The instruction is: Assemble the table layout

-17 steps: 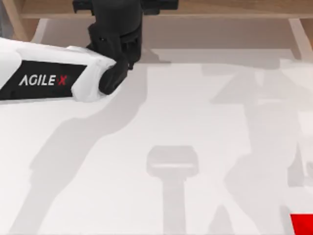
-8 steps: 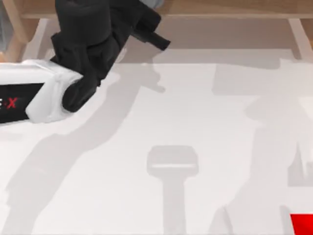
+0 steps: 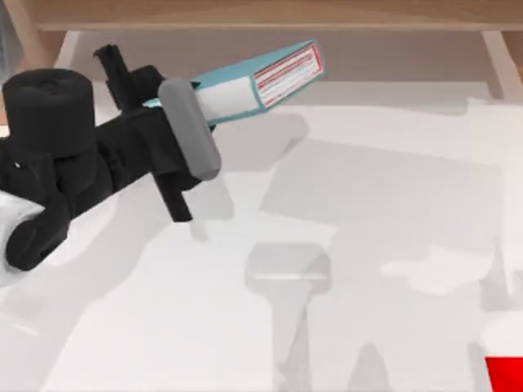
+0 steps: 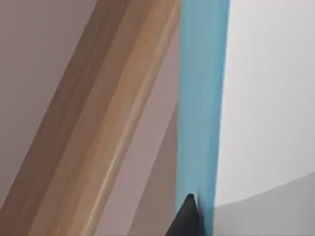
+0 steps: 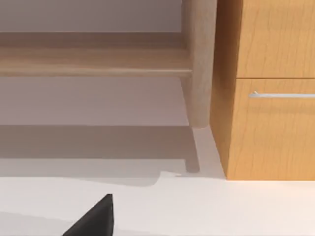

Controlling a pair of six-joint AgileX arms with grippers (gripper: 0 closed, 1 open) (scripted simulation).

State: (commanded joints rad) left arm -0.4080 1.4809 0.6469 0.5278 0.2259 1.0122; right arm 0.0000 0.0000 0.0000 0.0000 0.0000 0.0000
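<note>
At the far left of the top view, the left arm reaches in over the bench (image 3: pixel 343 245), its black wrist leading to a grey plate and the left pincer (image 3: pixel 214 100), which is closed around the near end of a book (image 3: pixel 261 77). The book is lifted above the surface and slants up toward the back, its shadow lying as a broad grey patch on the bench to its right. It has a smooth teal cover, a white block of pages along the edge and a red-and-white label on the far end. In the left wrist view the teal cover (image 4: pixel 202 108) runs as a long flat strip, with one dark fingertip (image 4: pixel 187 216) against it. Behind it stands the light wooden shelf frame (image 3: pixel 270 15), with a straight rail along the back and a post on each side. The bench is broad, flat, matte white. A small red shape (image 3: pixel 505 374) sits at its near right corner. In the right wrist view a wooden cabinet (image 5: pixel 270 98) with a metal drawer handle (image 5: pixel 283 95) stands beside a rounded shelf post; whether the right pincer is wide or closed cannot be told.
</note>
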